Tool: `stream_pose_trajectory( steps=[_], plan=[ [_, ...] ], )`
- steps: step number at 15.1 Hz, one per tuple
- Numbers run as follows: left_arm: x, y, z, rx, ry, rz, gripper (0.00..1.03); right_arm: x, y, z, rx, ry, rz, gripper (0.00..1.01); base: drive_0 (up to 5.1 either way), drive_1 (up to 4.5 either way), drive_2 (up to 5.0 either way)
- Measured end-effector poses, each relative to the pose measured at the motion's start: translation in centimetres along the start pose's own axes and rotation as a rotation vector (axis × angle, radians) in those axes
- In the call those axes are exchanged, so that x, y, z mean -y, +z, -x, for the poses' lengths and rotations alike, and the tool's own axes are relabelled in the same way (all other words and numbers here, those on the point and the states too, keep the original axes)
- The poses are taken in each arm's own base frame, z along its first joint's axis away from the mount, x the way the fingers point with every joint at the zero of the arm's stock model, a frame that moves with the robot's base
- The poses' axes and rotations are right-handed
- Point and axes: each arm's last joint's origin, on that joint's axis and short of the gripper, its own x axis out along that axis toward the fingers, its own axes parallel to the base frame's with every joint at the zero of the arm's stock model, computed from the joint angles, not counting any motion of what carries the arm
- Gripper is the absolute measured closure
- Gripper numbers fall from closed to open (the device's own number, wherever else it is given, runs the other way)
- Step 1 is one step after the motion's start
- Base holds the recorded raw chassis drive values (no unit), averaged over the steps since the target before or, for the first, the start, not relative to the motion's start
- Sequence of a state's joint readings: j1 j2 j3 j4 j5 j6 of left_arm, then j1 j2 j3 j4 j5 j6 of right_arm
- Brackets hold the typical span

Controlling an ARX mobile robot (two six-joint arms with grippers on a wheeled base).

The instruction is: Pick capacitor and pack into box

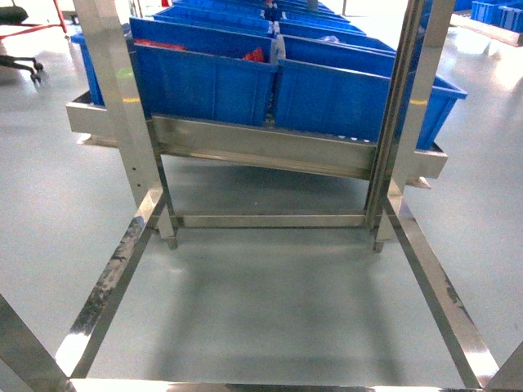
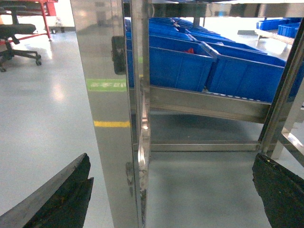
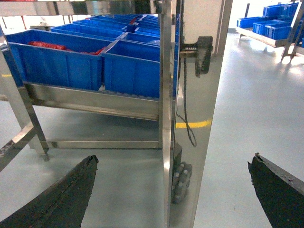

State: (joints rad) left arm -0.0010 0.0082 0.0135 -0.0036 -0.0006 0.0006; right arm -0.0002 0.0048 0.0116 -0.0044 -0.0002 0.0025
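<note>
Neither capacitor nor pink box in any view; both lie somewhere beyond the blue crates (image 1: 204, 82) on the steel rack (image 1: 261, 147) ahead, left gripper (image 2: 166, 190) and right gripper (image 3: 173, 190) both wide open, empty, equally placed.

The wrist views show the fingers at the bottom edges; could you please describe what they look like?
In both wrist views only the fingers show. The left gripper has two black, wedge-shaped fingers with a rough, matte, worn-looking surface and ragged tips. The right gripper has the same black tapered fingers. No cables, markings or arm links are visible, and the head view shows neither arm.
</note>
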Motion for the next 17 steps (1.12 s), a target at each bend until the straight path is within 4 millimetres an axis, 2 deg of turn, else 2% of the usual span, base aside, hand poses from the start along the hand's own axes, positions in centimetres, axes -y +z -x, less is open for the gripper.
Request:
stream_pose_trajectory(
  steps=[17],
  plan=[
    [0.00,0.00,0.00,0.000,0.000,0.000,0.05,0.00,0.00,0.00,0.000,0.000,0.000,0.03,0.0,0.00,0.0]
  ],
)
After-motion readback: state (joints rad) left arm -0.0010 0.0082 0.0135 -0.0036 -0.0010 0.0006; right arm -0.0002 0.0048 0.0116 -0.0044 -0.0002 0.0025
